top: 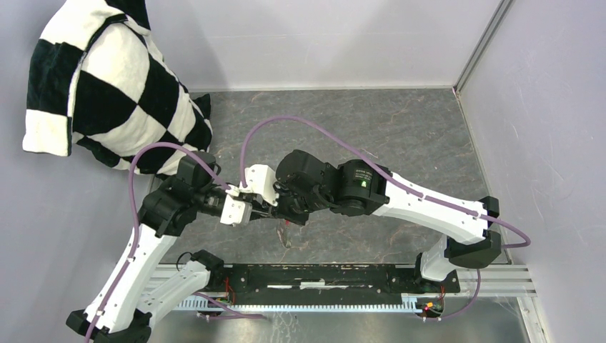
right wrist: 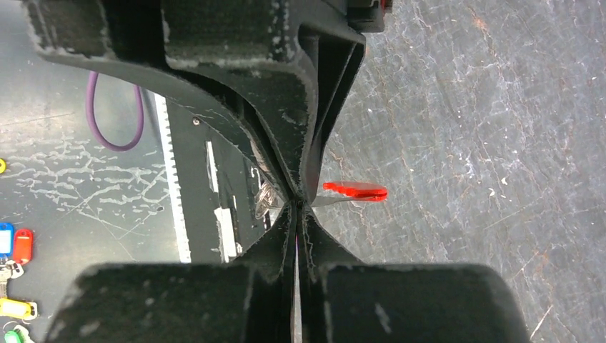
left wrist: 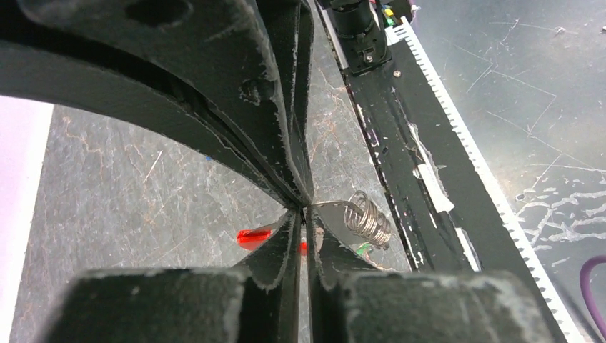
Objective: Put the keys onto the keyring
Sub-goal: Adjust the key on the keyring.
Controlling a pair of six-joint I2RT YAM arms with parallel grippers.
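My two grippers meet tip to tip above the middle of the grey table (top: pixel 400 136). The left gripper (left wrist: pixel 303 214) is closed to a thin slit and the right gripper (right wrist: pixel 296 209) is fully shut. Both pinch the same thin metal band of the keyring (left wrist: pixel 336 207). Its grey coiled strap (left wrist: pixel 368 220) sticks out towards the front rail. Its red tag (right wrist: pixel 355 190) hangs on the other side, and the top view shows the red tag (top: pixel 286 226) dangling under the fingers. A green scrap (left wrist: pixel 364 249) shows under the coil; I cannot tell whether it is a key.
A black-and-white checked cushion (top: pixel 107 93) leans in the back left corner. The black rail (top: pixel 321 275) with a toothed strip runs along the near edge. Several keys with coloured heads, blue (right wrist: pixel 6 239) and red (right wrist: pixel 23 244) among them, lie on the metal sheet beyond it. Purple cables (top: pixel 307 125) arch overhead.
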